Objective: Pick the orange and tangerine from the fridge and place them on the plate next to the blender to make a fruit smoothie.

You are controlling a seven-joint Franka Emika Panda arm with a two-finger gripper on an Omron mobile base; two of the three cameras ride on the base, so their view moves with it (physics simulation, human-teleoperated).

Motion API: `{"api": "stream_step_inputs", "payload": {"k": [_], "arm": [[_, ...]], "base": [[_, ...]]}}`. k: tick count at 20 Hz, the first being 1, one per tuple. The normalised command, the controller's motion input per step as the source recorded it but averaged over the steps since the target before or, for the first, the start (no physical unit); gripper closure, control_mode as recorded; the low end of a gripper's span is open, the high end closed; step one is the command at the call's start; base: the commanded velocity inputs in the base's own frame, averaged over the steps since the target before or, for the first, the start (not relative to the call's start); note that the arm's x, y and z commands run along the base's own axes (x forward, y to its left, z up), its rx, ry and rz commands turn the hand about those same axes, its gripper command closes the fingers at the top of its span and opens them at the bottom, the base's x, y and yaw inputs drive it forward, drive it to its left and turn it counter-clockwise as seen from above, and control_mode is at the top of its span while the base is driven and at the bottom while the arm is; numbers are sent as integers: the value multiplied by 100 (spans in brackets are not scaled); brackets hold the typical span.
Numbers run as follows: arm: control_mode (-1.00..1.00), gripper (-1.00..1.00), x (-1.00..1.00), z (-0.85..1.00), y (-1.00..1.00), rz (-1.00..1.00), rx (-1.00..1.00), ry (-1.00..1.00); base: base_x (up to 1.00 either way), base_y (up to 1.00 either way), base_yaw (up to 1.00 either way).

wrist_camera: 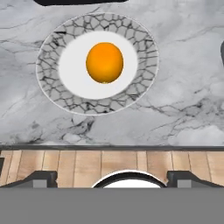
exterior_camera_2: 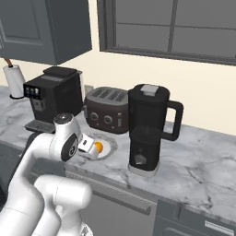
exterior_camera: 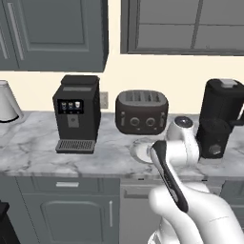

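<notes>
The gripper hangs above the plate with its fingers spread wide and nothing in them. One fruit, looks like the orange, sits mid-plate on the counter next to the blender. So I'd say halfway done, tangerine left to fetch from the fridge.

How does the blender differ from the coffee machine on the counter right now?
The blender is a tall jug with a side handle and grey lid cap; the coffee machine is boxy, with a small lit panel and a drip grate. The blender stands right beside the plate; the coffee machine stands beyond the toaster. Both are black.
</notes>
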Motion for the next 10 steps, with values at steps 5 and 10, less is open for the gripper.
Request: {"api": "stream_step_inputs", "payload": {"k": [5, 10], "arm": [[100, -100, 0, 0, 0, 0, 0, 0], [100, -100, 0, 0, 0, 0, 0, 0]], "base": [[-77, -41, 35], [-44, -64, 55]]}}
